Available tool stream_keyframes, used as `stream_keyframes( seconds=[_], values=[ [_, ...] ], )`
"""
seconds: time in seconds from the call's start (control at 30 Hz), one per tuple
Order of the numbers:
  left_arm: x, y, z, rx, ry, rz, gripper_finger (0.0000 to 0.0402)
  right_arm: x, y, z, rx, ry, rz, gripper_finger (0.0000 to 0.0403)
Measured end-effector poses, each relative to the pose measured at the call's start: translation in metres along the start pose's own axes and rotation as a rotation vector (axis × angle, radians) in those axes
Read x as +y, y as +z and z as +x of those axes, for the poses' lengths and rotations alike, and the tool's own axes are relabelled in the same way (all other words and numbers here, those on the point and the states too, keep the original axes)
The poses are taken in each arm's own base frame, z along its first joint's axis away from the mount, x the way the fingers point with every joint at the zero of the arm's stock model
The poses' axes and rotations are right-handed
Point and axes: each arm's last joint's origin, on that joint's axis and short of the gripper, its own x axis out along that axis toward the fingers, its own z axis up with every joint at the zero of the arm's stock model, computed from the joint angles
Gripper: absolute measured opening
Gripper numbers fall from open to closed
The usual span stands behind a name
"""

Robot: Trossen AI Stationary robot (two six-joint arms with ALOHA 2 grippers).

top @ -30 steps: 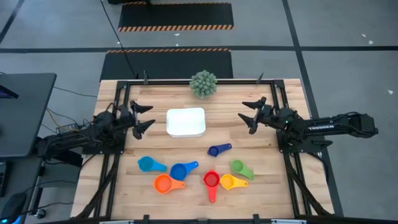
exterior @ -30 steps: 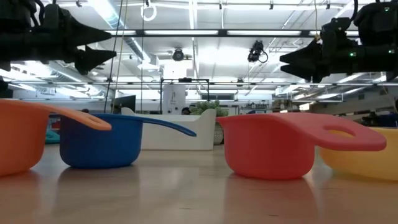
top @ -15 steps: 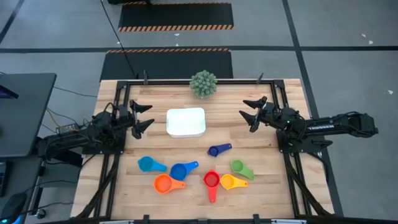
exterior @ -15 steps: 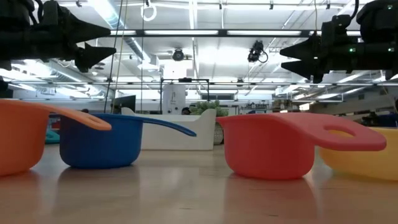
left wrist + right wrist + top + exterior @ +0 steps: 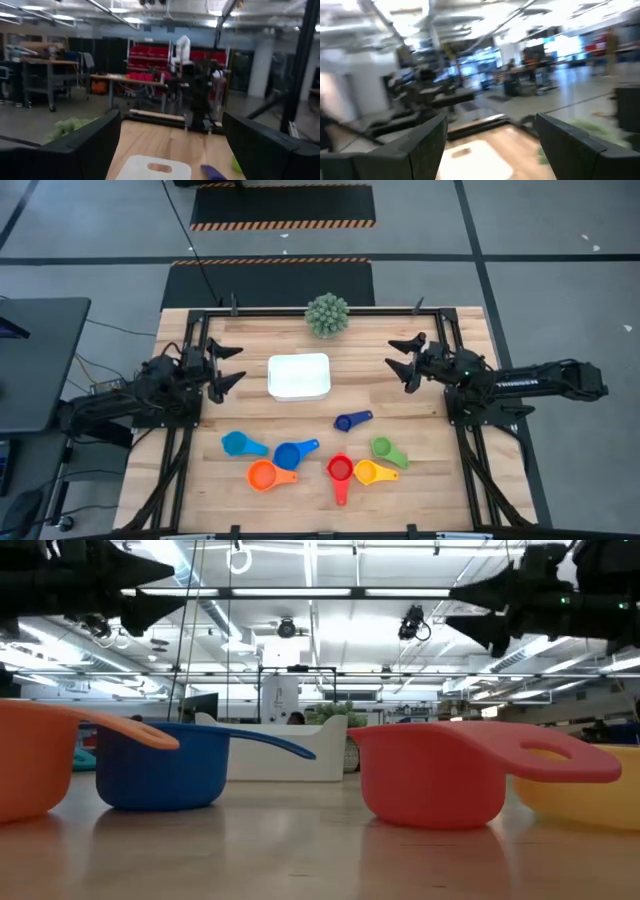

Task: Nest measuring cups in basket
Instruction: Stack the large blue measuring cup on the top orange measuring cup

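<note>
Seven measuring cups lie on the near half of the table: light blue (image 5: 236, 444), dark blue (image 5: 290, 454), orange (image 5: 262, 475), red (image 5: 340, 470), yellow (image 5: 367, 472), green (image 5: 384, 448) and a small dark blue one (image 5: 348, 421). The white basket (image 5: 299, 376) sits at the table's middle and holds nothing that shows. My left gripper (image 5: 234, 367) hangs open above the table left of the basket. My right gripper (image 5: 395, 364) hangs open to the basket's right. The low view shows both grippers high over the table, the left (image 5: 185, 588) and the right (image 5: 450, 608).
A green spiky ball plant (image 5: 327, 314) stands at the far edge behind the basket. A black frame (image 5: 188, 340) runs along the table's left, right and far sides. Bare wood (image 5: 300, 415) lies between the basket and the cups.
Both grippers have risen a little above the table, still open. The cups and the basket have stayed where they were.
</note>
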Motion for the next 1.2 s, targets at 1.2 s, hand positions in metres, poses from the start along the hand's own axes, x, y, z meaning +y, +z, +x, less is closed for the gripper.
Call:
stream_keyframes(
  seconds=[1.2],
  values=[
    [-0.087,-0.017,0.037,0.656,-0.425,-0.144,0.0352,0.070,-0.014,0.057,0.398,0.102,-0.121,0.0307]
  ],
)
